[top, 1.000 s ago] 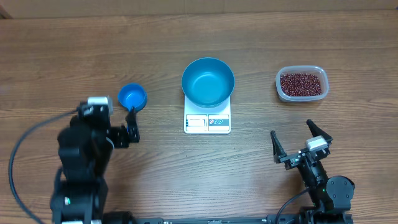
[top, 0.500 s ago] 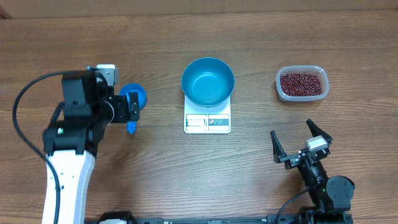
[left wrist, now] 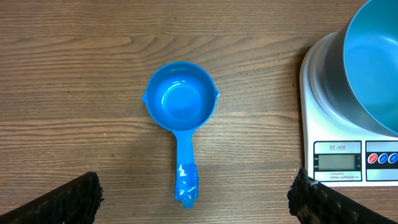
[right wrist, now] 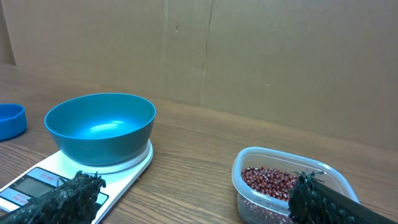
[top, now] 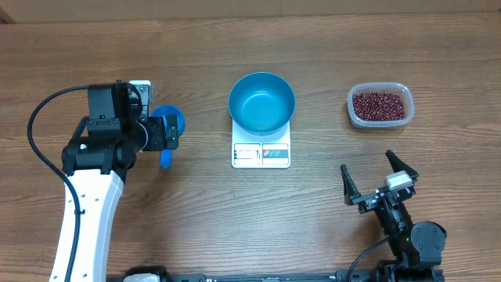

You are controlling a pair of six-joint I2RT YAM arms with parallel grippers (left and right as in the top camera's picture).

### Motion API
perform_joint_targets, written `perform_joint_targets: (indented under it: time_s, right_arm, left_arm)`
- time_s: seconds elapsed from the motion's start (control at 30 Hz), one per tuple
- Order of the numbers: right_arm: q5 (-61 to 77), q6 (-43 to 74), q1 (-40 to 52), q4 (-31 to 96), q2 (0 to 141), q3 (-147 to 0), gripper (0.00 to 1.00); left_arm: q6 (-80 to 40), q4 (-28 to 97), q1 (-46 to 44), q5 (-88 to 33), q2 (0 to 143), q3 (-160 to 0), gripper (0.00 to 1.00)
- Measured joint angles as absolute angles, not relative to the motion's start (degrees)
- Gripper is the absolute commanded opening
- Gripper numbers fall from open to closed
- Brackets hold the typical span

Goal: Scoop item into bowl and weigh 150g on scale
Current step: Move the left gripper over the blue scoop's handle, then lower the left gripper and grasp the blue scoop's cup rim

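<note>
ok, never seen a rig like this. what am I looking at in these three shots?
These are two robot arms at a wooden table. One picture looks straight down from a fixed camera. The other two come from a camera on each wrist, so the black shapes in their lower corners are that arm's own fingers.

On the table, a teal bowl stands on a white scale. To the right is a clear tub of red-brown beans, and to the left lies a small blue scoop.

The left hand hovers open over the scoop. The right hand sits open near the front, facing the bowl and tub. Neither holds anything.
</note>
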State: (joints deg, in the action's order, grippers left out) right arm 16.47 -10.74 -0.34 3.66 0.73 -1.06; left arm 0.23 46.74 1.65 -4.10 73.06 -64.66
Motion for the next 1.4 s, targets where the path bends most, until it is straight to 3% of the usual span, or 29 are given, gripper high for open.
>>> perform_joint_targets:
  time_s: [0.8,1.4]
  right_arm:
    - [16.47,-10.76,-0.34,3.68,0.73,-1.06,1.00]
    - [16.49,-10.76,-0.34,3.68,0.73,-1.06,1.00]
  left_arm:
    - [0.23,43.79,1.65,-4.10,74.41,-64.82,1.00]
    - [0.23,51.11,1.65,-4.25,96.42,-79.05,0.99]
